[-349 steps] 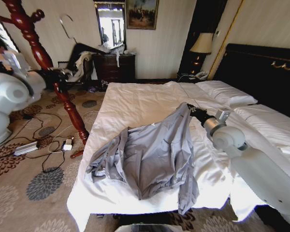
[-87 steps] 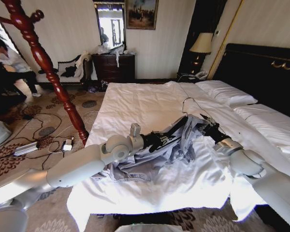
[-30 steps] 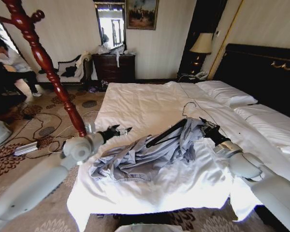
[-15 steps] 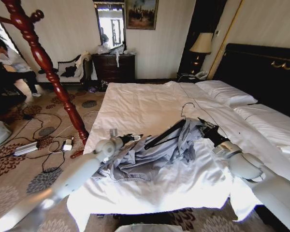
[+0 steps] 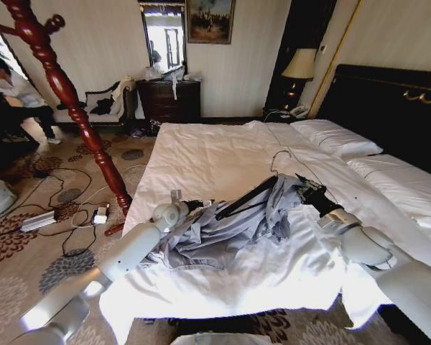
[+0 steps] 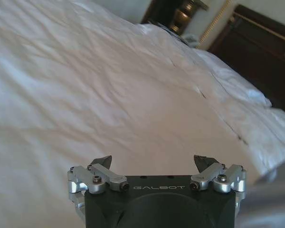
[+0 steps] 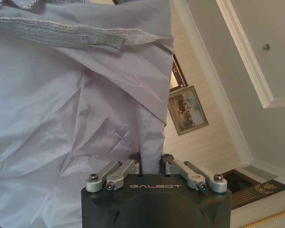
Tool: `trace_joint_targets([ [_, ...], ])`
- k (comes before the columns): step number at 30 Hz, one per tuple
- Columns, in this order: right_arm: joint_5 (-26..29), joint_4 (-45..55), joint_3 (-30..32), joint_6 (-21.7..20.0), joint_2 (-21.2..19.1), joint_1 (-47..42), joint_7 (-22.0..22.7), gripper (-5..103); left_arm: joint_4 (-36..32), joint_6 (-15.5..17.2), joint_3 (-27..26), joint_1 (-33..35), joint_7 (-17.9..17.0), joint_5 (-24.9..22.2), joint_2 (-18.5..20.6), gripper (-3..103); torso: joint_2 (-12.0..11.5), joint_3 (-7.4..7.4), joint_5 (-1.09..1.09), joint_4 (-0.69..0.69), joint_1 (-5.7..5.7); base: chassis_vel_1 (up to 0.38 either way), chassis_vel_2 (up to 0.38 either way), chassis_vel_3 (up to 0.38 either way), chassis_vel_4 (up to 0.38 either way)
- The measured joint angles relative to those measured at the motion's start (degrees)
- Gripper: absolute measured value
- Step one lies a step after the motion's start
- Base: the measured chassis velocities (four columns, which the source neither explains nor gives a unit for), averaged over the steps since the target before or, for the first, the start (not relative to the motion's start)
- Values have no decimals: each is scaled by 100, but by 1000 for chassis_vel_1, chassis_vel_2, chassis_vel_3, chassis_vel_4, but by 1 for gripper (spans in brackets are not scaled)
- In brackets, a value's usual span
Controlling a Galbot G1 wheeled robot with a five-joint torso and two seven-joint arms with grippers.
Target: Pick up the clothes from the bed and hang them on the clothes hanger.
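The light blue-grey clothes point(image 5: 223, 231) lie bunched in the middle of the white bed point(image 5: 201, 151). A black clothes hanger point(image 5: 246, 196) sticks partly out of the fabric, slanting up to its silver hook point(image 5: 276, 159). My right gripper point(image 5: 306, 190) is at the garment's upper end, and the right wrist view shows this gripper point(image 7: 150, 159) shut on a fold of the clothes point(image 7: 61, 95). My left gripper point(image 5: 198, 206) sits at the garment's left edge beside the hanger's lower tip. In the left wrist view it point(image 6: 153, 160) is open over bare sheet point(image 6: 109, 95).
A red turned wooden post point(image 5: 79, 115) rises left of the bed. Cables and a power strip point(image 5: 39, 220) lie on the patterned carpet. White pillows point(image 5: 337, 140) and a black headboard point(image 5: 395, 108) are at the right. A dresser point(image 5: 169, 100) stands at the back wall.
My left arm swung in from the bed's left side and its gripper now sits at the garment's left edge. The right gripper has closed on the cloth; the garment, spread out earlier, is now bunched with the hanger partly inside it.
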Motion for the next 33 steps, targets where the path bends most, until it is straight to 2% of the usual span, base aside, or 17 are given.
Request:
trace_joint_targets([
  [5, -13, 0, -16, -22, -42, -38, 5, 18, 265, 779, -552, -12, -871, -523, -102, 100, 0, 0, 0, -2, 1, 0, 0, 0, 0],
  [8, -13, 2, -19, -39, -50, -38, 7, 18, 201, 910, -602, 95, -1062, -675, -102, 103, 0, 0, 0, -2, 0, 0, 0, 0, 0],
  [11, -11, 2, -32, -70, -66, -35, 9, 18, -185, 1043, -681, 488, -1294, -838, -54, 100, 0, 0, -1, -3, 0, 0, 0, 0, 0],
  [21, -9, -5, -50, -99, -103, -41, 9, 18, -573, 1109, -890, 1154, -1439, -889, 177, 94, 0, 0, -1, -2, 0, 0, 0, 0, 0],
  [24, -9, -6, -65, -104, -103, -36, 9, 18, -564, 1109, -893, 1175, -1431, -877, 163, 93, 0, 0, 0, -2, 0, 0, 0, 0, 0],
  [25, -9, -5, -73, -108, -103, -31, 9, 18, -545, 1109, -894, 1175, -1425, -870, 138, 90, 0, 0, 0, -2, 0, 0, 0, 0, 0],
  [27, 2, 3, -81, -126, -103, -20, 9, 18, -497, 1102, -887, 1117, -1413, -864, 42, 97, 0, 0, -1, -2, 0, 0, 0, 0, 0],
  [33, 10, 1, -79, -134, -104, -20, 9, 18, -510, 1094, -853, 992, -1429, -882, -39, 94, 0, 0, 0, -4, 0, 0, 0, 0, 0],
])
